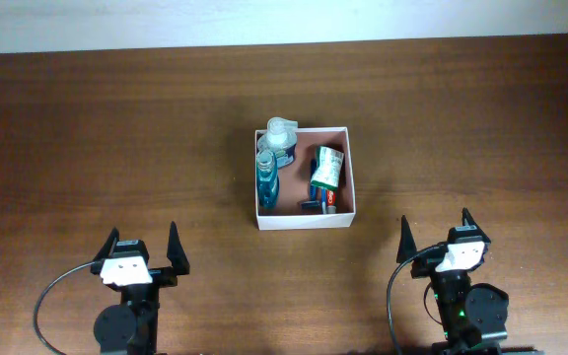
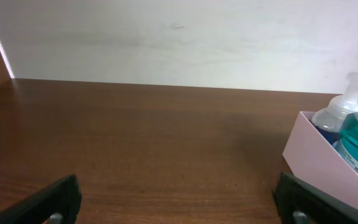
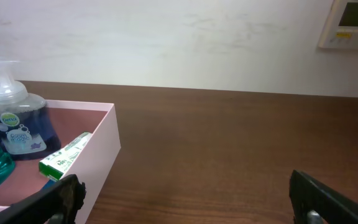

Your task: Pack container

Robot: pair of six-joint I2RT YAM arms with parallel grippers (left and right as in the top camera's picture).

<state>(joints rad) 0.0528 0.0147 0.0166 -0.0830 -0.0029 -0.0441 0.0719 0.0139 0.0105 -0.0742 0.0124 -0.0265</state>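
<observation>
Judging by the container (image 1: 304, 219), you are seeing packing that looks done: bottles (image 1: 267, 179) are standing inside, while the left hand (image 1: 144, 233) and right hand (image 1: 435, 219) are gaping apart, empty.

Open tabletop (image 1: 116, 128) rings the container (image 1: 304, 219); bottles (image 1: 266, 182) crowd its left side.

— How is the table (image 1: 116, 128) coloured?
— Dark brown is seen all over it, streaked with wood grain; the wall (image 3: 166, 37) behind is painted white.
— And the container (image 1: 304, 219)?
— White is shown on the outer walls, pinkish-brown on the inside.
— What is seen in it?
— The mouthwash bottle (image 1: 266, 182) is tinted teal. The pump bottle (image 1: 280, 141) is clear, filled with deep blue. The carton (image 1: 326, 168) is printed green and white.
— The left hand (image 1: 143, 235) and right hand (image 1: 435, 221)?
— Black fingers, white housings.
</observation>
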